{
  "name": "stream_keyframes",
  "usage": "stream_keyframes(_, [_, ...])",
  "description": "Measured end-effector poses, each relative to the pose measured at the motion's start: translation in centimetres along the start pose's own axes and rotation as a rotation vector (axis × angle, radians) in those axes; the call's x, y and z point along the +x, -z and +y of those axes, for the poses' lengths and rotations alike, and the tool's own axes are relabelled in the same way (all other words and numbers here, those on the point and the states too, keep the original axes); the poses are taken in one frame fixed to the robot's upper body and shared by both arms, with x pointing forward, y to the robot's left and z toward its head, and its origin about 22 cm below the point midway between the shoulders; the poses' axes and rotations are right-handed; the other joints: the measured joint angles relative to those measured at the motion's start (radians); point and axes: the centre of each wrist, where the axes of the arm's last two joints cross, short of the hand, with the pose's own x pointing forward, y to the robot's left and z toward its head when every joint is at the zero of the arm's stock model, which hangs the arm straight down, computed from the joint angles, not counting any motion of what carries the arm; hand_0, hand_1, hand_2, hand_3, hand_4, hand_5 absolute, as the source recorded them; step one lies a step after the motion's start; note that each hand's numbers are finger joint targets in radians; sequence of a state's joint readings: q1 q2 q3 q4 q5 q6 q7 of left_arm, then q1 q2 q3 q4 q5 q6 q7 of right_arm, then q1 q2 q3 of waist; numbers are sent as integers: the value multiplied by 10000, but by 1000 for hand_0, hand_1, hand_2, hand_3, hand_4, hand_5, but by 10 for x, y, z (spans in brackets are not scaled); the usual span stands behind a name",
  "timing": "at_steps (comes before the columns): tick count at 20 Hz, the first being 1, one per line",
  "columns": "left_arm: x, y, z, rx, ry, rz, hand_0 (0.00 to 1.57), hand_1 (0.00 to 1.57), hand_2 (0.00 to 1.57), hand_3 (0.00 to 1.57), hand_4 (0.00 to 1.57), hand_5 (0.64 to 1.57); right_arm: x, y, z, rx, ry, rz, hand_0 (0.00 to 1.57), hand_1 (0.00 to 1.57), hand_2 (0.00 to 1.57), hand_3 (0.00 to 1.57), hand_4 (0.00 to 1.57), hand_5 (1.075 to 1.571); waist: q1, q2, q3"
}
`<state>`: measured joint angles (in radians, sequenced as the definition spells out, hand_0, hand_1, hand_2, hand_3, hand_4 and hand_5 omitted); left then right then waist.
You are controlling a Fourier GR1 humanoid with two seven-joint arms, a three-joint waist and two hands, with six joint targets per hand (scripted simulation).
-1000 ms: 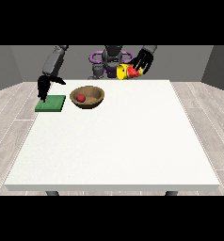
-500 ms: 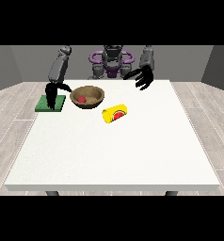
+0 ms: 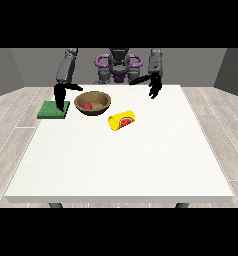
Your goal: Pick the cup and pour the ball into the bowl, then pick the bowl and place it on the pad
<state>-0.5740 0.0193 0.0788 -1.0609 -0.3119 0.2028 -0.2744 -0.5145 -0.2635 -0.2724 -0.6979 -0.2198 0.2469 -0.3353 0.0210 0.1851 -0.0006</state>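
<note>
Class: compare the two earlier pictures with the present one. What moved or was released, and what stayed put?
The cup, let go by the hand at the view's right, now lies on its side on the table. The other hand moved over the pad. Bowl, ball and pad stayed.

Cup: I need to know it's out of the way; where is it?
The yellow cup lies on its side on the white table, just right of the wooden bowl, held by neither hand.

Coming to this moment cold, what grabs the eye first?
The yellow cup lying on its side on the white table, just right of the wooden bowl, which holds a red ball. Next, the green pad left of the bowl, with the hand at the view's left above it.
</note>
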Motion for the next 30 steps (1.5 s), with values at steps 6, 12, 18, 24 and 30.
stream_keyframes(6, [13,6,3,-326,-143,-415,0,0,0,0,0,1555,-18,-10,-8,-304,336,-65,0,0,0,0,232,1545,420,189,-25])
stream_keyframes(12, [45,17,-4,-650,-130,-1239,0,0,0,0,0,1558,-19,-18,-26,-783,409,-930,0,0,0,0,192,1528,907,610,-253])
stream_keyframes(18, [50,14,-12,-928,-176,-1152,0,0,0,0,0,1562,-28,-21,-19,-1200,563,-606,0,0,0,0,292,1538,1146,415,-313])
stream_keyframes(24, [29,10,5,-847,-135,-391,0,0,0,0,0,1564,-33,-1,29,-924,1165,372,0,0,0,0,381,1551,987,-113,-80])
stream_keyframes(30, [32,9,14,-860,-210,-493,0,0,0,0,0,1567,-43,-6,32,-1381,766,911,1571,1571,1571,1571,960,1556,1124,-84,-115])
